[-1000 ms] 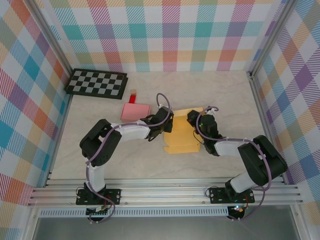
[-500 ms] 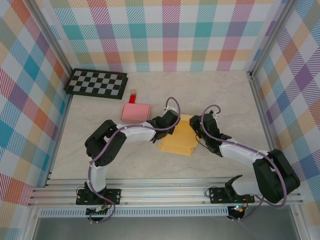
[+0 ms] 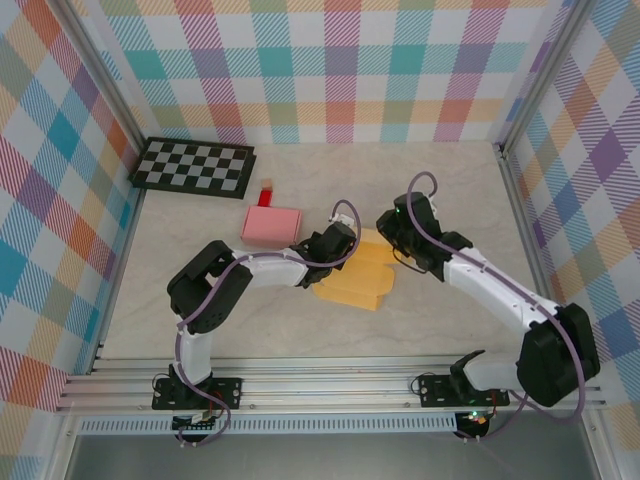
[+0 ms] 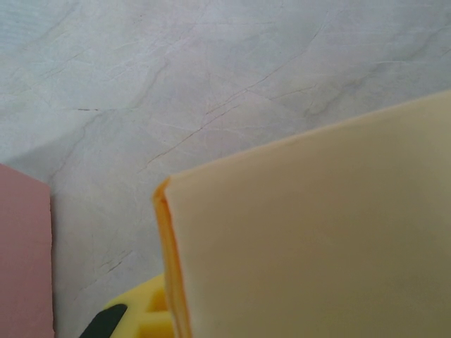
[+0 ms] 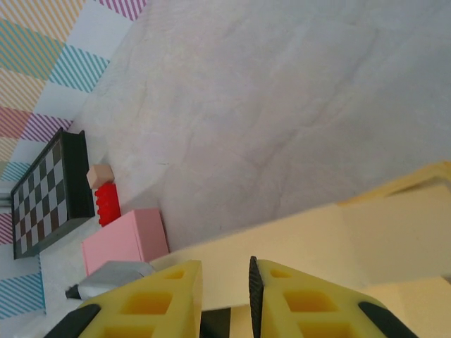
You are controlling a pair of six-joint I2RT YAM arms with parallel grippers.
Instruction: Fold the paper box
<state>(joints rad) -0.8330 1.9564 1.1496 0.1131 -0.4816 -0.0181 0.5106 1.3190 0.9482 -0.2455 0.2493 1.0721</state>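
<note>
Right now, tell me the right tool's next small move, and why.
Probably lower the right tool onto the paper box flap below it and close: its fingers stand slightly apart, empty, while the left tool sits shut at the other side.

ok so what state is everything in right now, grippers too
paper box, partly folded, not yet box-shaped
left gripper, shut on the paper box's left edge
right gripper, jaws a little apart, nothing between them
pink box, closed, untouched
red block, loose behind the pink box
checkerboard, lying flat, far left corner
</note>
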